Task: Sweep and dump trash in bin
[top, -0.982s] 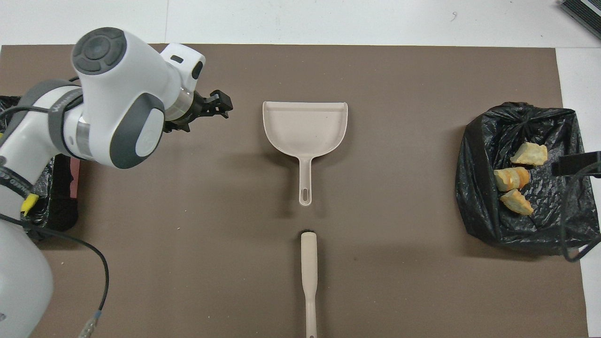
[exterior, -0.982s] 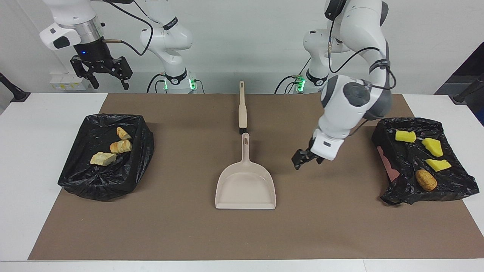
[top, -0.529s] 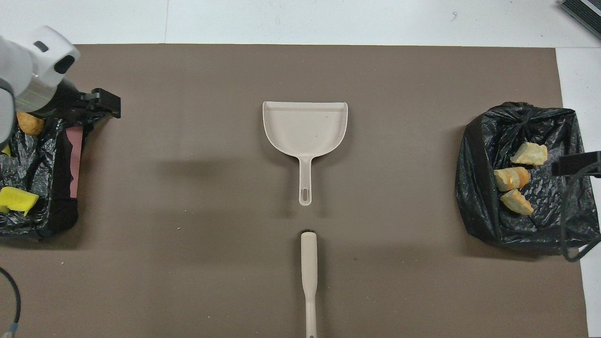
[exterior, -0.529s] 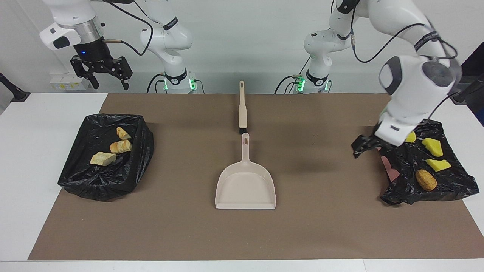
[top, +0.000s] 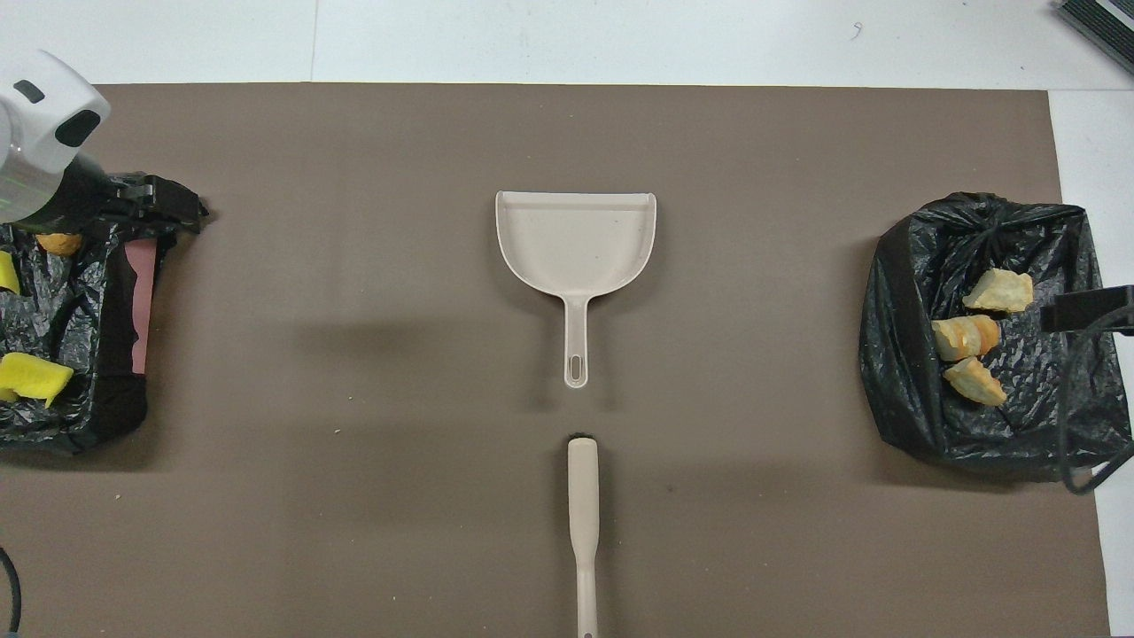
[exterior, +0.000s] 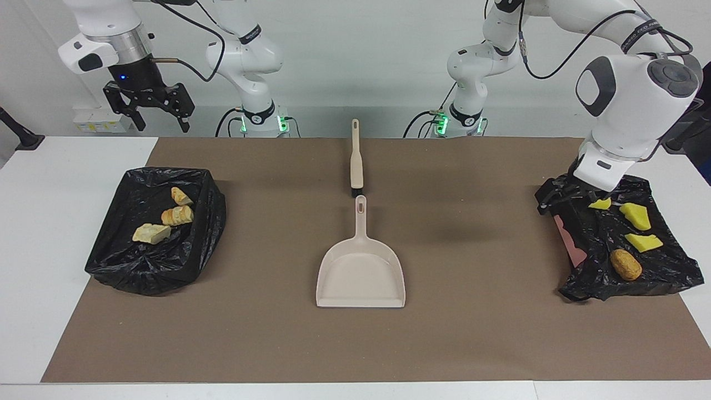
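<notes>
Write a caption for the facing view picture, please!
Left gripper over sponge-filled bin; dustpan and brush lie mid-table.

We counted two bins lined with black bags, one bin [exterior: 158,272] toward the right arm's end of the surface and the other bin [exterior: 661,272] toward the left arm's end. The first held three bread pieces [exterior: 151,233] [exterior: 178,215] [exterior: 181,196]. The second held three yellow sponge chunks [exterior: 635,216] [exterior: 644,242] [exterior: 599,204] and one brown oval lump [exterior: 626,264]. That made seven scraps in all. Between the bins we counted one beige dustpan [exterior: 360,275] and one beige brush [exterior: 356,161], both on a single brown mat [exterior: 266,333]. We counted two arms, each with one gripper: the left gripper [exterior: 552,194] and the right gripper [exterior: 149,105].
</notes>
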{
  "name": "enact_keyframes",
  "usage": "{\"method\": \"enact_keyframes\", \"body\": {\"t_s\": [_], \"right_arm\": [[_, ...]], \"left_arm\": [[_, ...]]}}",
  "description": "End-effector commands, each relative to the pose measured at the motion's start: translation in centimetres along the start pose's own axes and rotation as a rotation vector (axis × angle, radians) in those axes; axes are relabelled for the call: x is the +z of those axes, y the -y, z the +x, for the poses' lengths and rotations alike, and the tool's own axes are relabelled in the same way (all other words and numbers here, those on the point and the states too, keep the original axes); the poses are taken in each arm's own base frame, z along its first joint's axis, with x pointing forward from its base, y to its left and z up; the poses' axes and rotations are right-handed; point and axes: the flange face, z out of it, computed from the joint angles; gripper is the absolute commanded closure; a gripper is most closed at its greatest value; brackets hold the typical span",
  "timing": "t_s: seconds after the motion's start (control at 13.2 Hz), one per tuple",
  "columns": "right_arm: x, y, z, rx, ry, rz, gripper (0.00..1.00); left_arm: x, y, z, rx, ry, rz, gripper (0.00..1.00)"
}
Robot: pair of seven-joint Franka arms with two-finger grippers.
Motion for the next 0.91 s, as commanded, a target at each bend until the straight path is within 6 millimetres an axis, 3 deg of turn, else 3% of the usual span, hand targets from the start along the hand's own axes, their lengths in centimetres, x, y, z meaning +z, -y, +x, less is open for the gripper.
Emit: {"method": "enact_keyframes", "body": {"t_s": [0.0, 0.3, 0.53, 0.83], "right_arm": [[-0.4, 0.0, -0.3, -0.001, 0.002, -0.001, 0.00], [-0.4, 0.0, -0.3, -0.001, 0.002, -0.001, 0.00], [-0.4, 0.0, -0.3, -0.001, 0.002, -0.001, 0.00], [-0.3, 0.0, -0.3, -0.001, 0.003, -0.001, 0.00]], "left_arm": [[-0.3, -0.8, -0.5, 0.022, 0.000, 0.019, 0.00], [-1.8, -0.6, -0.9, 0.043, -0.021, 0.025, 0.00], [-3.2, 1.4, -1.7, 0.037, -0.018, 0.051, 0.00], [-6.9, 3.2, -3.9, 0.070, -0.021, 0.082, 0.00]]}}
